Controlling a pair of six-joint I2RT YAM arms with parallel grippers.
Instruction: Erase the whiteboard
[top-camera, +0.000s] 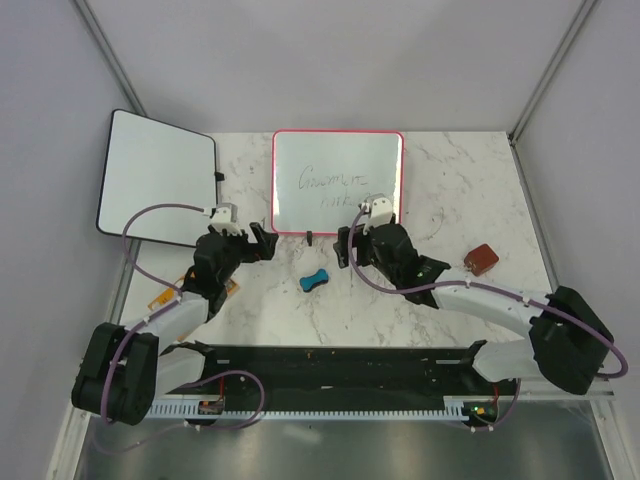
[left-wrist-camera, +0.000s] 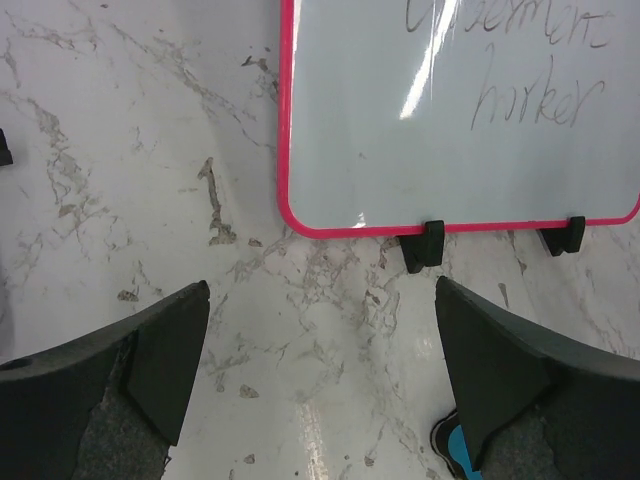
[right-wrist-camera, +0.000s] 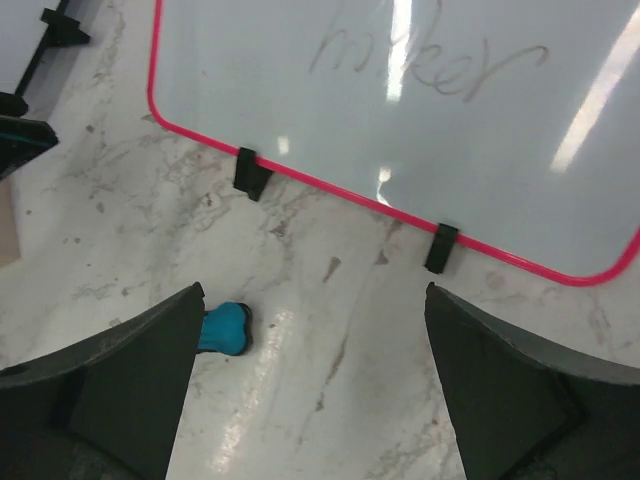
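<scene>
The whiteboard (top-camera: 337, 181) with a pink-red rim stands on small black feet at the back middle, with faint handwriting on it. It also shows in the left wrist view (left-wrist-camera: 450, 110) and the right wrist view (right-wrist-camera: 400, 110). A blue eraser (top-camera: 314, 280) lies on the marble in front of it, seen in the right wrist view (right-wrist-camera: 222, 329) and at the left wrist view's lower right (left-wrist-camera: 452, 448). My left gripper (top-camera: 262, 243) is open and empty, left of the board's near corner. My right gripper (top-camera: 347, 247) is open and empty, just before the board's near edge.
A second white board with a black rim (top-camera: 157, 177) lies at the back left. A small brown-red object (top-camera: 483, 259) sits at the right. The marble table top (top-camera: 250, 300) ends at grey walls behind and a black rail near the arm bases.
</scene>
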